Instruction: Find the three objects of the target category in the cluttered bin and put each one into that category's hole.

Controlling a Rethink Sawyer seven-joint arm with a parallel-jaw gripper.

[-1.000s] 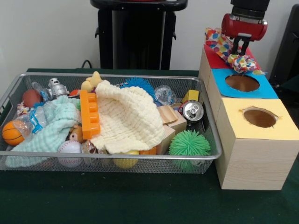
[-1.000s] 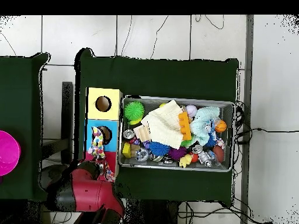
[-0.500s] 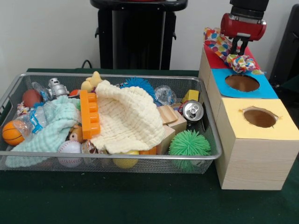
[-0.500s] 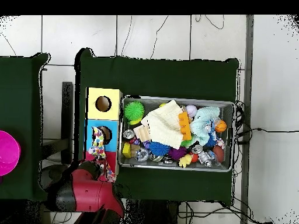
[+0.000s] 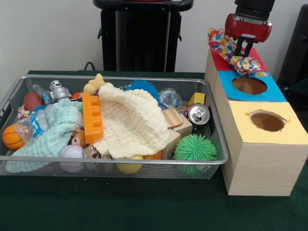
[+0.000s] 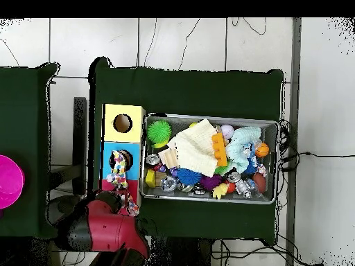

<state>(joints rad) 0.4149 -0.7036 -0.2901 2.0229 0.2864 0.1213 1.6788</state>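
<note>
Green cloth-covered table (image 5: pixel 144 211) carries everything. Landmark: the row of three wooden hole boxes (image 5: pixel 260 159), topped yellow, blue and red, standing just beside the wire mesh bin (image 5: pixel 120 166).

The bin, beside the yellow and blue boxes, is full: cream knit cloth (image 5: pixel 134 122) draped over the middle, mint knit cloth (image 5: pixel 50 137) at the end farthest from the boxes, orange toy brick (image 5: pixel 92 118) between the two cloths, green spiky ball (image 5: pixel 195 148) and silver drink can (image 5: pixel 198 114) at the end nearest the boxes.

Red and black robot arm (image 6: pixel 100 232) sits over the red end of the box row. Its hand (image 5: pixel 242 46) hangs above the red-topped box (image 5: pixel 219 61), fingers pinched closed on a multicoloured polka-dot fabric strip (image 5: pixel 238 55).

The strip lies across the red top and its bunched lower end spills toward the blue top's hole (image 5: pixel 249 85). The fabric's long axis runs along the box row, and most of it sits directly under and just beside the hand, not yet inside any hole. Judgement: the red hole is hidden under the fabric, so the drop depends on gathering the trailing ends over that opening; loose ends could snag on the rim.
</note>
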